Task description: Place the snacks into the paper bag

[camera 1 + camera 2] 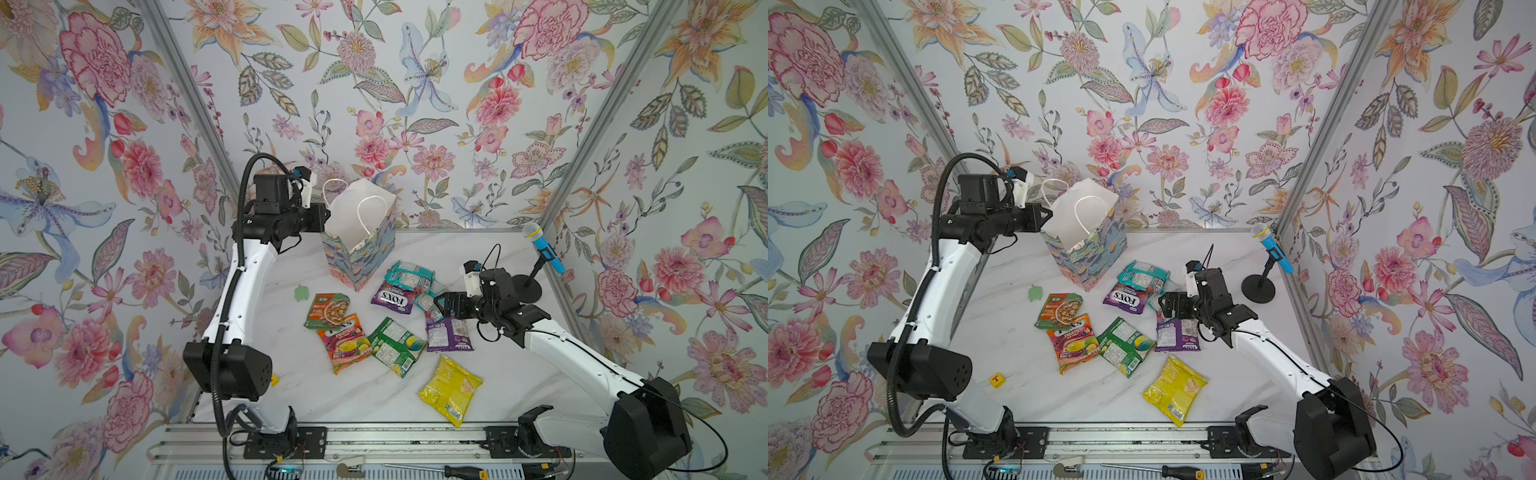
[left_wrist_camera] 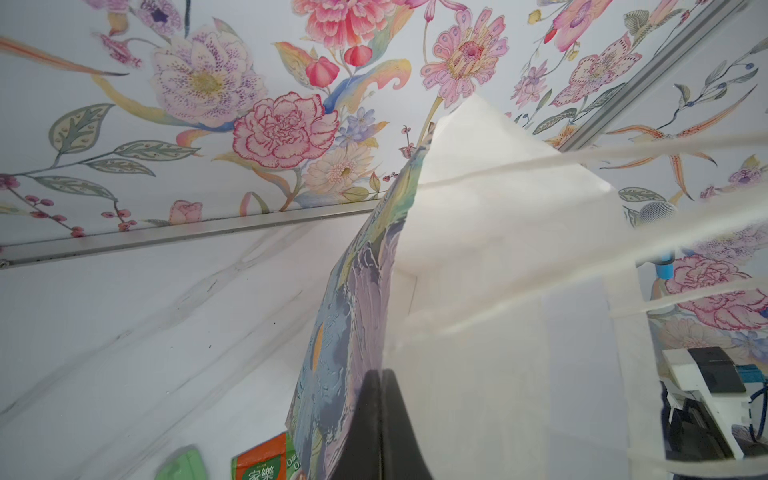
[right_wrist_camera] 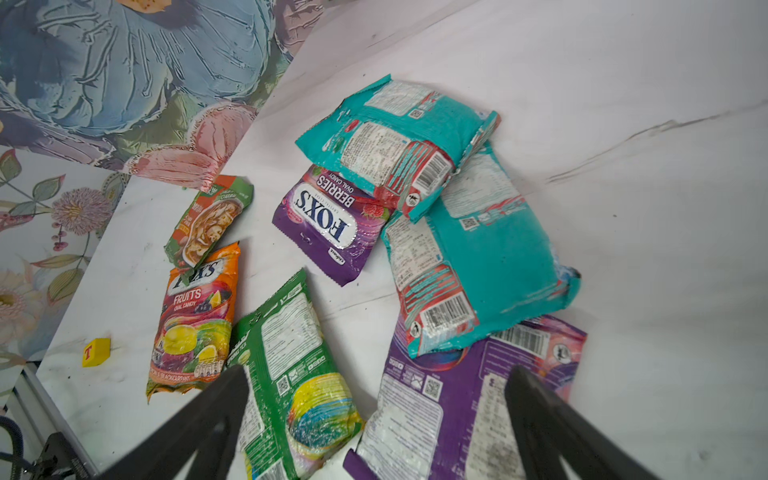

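The white marbled tabletop (image 1: 498, 374) is carrying an upright flowered paper bag (image 1: 357, 257) near the back and a toy microphone stand (image 1: 528, 289) at the back right. A yellow cube (image 1: 997, 379), a yellow packet (image 1: 451, 388), a green packet (image 1: 395, 345) and an orange FOX'S Fruits packet (image 1: 345, 343) are lying flat nearer the front.

Between my right fingers (image 3: 552, 428) the gap is free above the purple packet (image 3: 449, 415); just ahead teal packets (image 3: 478, 257) overlap it. Bare worktop (image 3: 540, 62) lies beyond them.
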{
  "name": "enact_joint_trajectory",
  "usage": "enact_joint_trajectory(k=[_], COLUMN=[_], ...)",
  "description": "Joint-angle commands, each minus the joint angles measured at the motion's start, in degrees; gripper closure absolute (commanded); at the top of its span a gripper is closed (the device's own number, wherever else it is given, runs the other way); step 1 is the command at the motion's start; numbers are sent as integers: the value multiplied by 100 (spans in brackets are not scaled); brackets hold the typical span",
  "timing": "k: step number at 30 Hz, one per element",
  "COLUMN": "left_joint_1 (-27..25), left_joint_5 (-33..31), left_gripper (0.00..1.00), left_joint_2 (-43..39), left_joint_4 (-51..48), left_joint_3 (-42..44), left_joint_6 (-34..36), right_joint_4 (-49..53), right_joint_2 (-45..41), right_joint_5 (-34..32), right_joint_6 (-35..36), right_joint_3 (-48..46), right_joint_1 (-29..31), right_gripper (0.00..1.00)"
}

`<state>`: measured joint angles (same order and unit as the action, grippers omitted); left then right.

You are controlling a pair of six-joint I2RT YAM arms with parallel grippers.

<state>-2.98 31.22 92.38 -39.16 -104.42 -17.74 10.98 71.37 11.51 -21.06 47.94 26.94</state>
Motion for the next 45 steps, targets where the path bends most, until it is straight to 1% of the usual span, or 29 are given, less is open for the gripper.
enact_joint_trajectory(k=[1, 7, 8, 11, 15, 17, 19, 23, 29, 34, 36, 39, 41, 45], left_joint_1=[360, 864, 949, 1292, 1914, 2202, 2378, 2450, 2600, 2616, 2627, 2645, 2646, 2654], left_joint_5=[355, 324, 315, 304, 370, 528, 688, 649, 399, 120, 114, 80, 146, 375], left_gripper=[100, 100, 100, 100, 100, 100, 100, 100, 100, 100, 100, 100, 100, 100], left_joint_2=[-884, -2053, -2242, -2707, -3097, -3196, -3266, -3392, -3605, -3716, -3750, -3819, -3851, -3859], left_joint_4=[719, 792, 779, 713, 554, 514, 532, 514, 411, 314, 311, 323, 388, 487], left_joint_3=[701, 1908, 2091, 2544, 2862, 2949, 3005, 3072, 3164, 3178, 3187, 3218, 3279, 3358], left_joint_6=[-477, -639, -649, -655, -585, -576, -598, -567, -498, -423, -423, -449, -512, -611], right_joint_4=[-129, -252, -307, -479, -592, -653, -595, -426, -239, 129, 261, 770, 1033, 1001], right_joint_2=[81, 510, 615, 1002, 1712, 2140, 2578, 3507, 4543, 5220, 5441, 5752, 5807, 5581], right_joint_5=[-158, -166, -142, -44, -43, -51, -143, -263, -414, -528, -582, -818, -1044, -1117], right_joint_6=[-165, -296, -338, -424, -471, -463, -465, -464, -481, -366, -319, -137, -76, -135], right_joint_3=[103, 293, 333, 510, 908, 1201, 1565, 2432, 3451, 4327, 4611, 5107, 5205, 4778], right_joint_1=[277, 969, 1193, 1614, 2131, 2359, 2535, 2762, 2768, 2791, 2796, 2838, 2895, 2932], right_gripper=[2, 3, 3, 4, 5, 5, 5, 8, 11, 14, 15, 15, 14, 13])
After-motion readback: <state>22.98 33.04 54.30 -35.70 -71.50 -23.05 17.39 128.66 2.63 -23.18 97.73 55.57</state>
